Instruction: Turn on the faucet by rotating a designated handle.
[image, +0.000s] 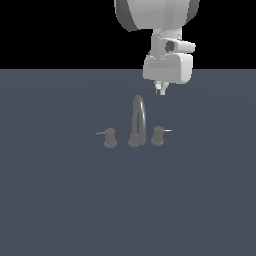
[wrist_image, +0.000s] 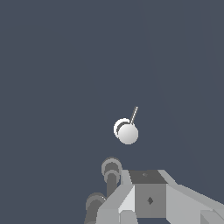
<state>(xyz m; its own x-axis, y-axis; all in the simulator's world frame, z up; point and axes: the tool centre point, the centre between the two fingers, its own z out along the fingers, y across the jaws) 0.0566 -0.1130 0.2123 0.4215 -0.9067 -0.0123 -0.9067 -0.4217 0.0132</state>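
The faucet (image: 139, 120) is a small dull grey set with a tall arched spout between two short knobs. The handle (image: 158, 135) is the knob on the exterior view's right, with a thin whitish lever (image: 167, 131) pointing right. The other knob (image: 109, 137) has a dull grey lever. My gripper (image: 160, 91) hangs above the handle, well clear of it, with its fingers together and nothing between them. In the wrist view the handle (wrist_image: 127, 133) shows from above with its lever (wrist_image: 134, 114). The spout (wrist_image: 111, 168) lies beside my gripper (wrist_image: 148, 183).
The faucet stands on a flat blue-grey surface (image: 60, 200) that stretches all around it. The arm's white wrist (image: 167, 65) hangs over the back of the scene.
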